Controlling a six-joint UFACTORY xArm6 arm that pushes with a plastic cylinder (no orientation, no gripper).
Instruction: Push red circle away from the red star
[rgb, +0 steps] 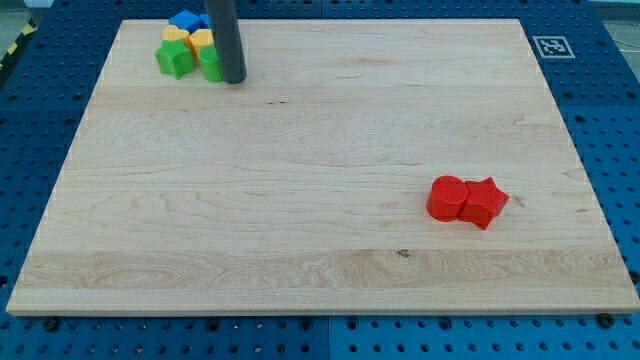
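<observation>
Near the right of the wooden board, the red circle sits touching the red star, the circle on the left. Far off at the board's far-left corner, the rod's tip rests just right of a green block, beside a cluster of another green block, 2 yellow blocks and 2 blue blocks. The rod carries no pincer and holds nothing, well apart from both red pieces.

Wooden board carries red circle touching red star; coloured blocks cluster top left (tightly packed).
</observation>
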